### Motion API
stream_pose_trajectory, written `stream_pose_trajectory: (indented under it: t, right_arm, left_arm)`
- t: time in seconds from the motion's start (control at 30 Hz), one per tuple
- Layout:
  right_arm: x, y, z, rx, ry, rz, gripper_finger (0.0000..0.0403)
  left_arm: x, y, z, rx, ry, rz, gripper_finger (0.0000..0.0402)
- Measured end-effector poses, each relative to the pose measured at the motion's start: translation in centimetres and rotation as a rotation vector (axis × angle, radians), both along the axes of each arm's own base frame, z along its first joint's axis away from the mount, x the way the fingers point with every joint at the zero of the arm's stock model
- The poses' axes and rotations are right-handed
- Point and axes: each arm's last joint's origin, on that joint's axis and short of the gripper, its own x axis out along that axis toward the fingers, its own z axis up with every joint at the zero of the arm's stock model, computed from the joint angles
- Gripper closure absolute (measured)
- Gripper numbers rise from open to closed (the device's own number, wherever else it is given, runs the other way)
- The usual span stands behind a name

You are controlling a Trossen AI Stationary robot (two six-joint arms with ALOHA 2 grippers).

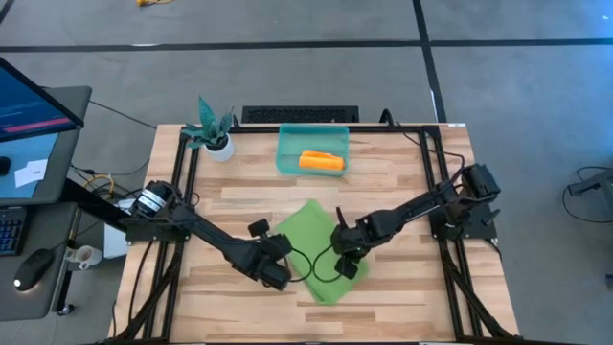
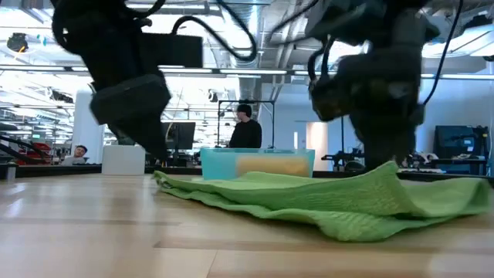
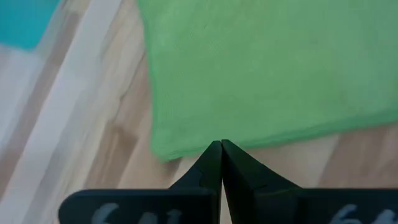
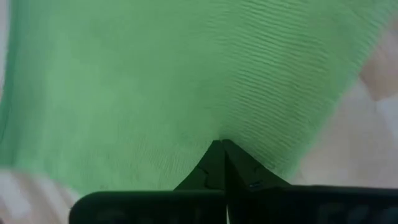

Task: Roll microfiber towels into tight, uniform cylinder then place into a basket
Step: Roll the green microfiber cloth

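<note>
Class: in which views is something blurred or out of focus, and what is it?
Low view: both arms are dark blurs up close, the green towel sharper. Left wrist view: the basket corner is smeared. Right wrist view: the table edges blur. High view: sharp.

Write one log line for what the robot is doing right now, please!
green towel: rumpled on table | orange towel: rolled, in basket | left gripper: shut, at towel edge | right gripper: shut, over towel
</note>
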Motion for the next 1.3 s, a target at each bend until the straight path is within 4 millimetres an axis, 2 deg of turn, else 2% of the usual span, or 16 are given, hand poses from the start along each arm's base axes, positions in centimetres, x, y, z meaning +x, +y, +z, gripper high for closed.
stream_pose_trajectory:
  t: [0.1, 0.27, 0.4, 0.5, 0.7, 0.97, 1.13, 1.3]
  right_arm:
    - [0.1, 1.0, 0.7, -0.039, -0.01, 0.091, 0.0391]
    - [0.5, 1.9, 2.9, -0.142, -0.048, 0.14, 0.0381]
    - [-0.2, 2.9, 4.7, -0.214, -0.092, 0.184, 0.0385]
    - [-1.6, 3.8, 5.9, -0.266, -0.104, 0.215, 0.039]
    - [-3.8, 5.7, 8.0, -0.383, -0.197, 0.257, 0.0385]
    - [-5.4, 7.2, 9.4, -0.426, -0.284, 0.294, 0.0386]
    - [-5.5, 7.3, 9.4, -0.438, -0.285, 0.295, 0.0384]
    - [-5.3, 7.0, 9.4, -0.44, -0.281, 0.283, 0.0379]
  left_arm:
    - [0.8, 0.0, 0.1, -0.015, -0.046, -0.034, 0.0401]
    - [1.4, -0.1, 0.2, -0.02, -0.081, -0.075, 0.0401]
    - [1.5, 0.1, 0.2, -0.015, -0.076, -0.08, 0.0401]
    - [1.7, 0.9, -0.4, -0.013, -0.067, -0.1, 0.0401]
    - [2.1, 3.1, -2.2, -0.112, -0.079, -0.103, 0.0401]
    - [2.3, 5.3, -3.0, -0.15, -0.074, -0.087, 0.0401]
    - [2.9, 8.2, -3.1, -0.086, -0.017, -0.139, 0.0401]
    - [3.7, 11.8, -3.1, -0.072, -0.034, -0.098, 0.0401]
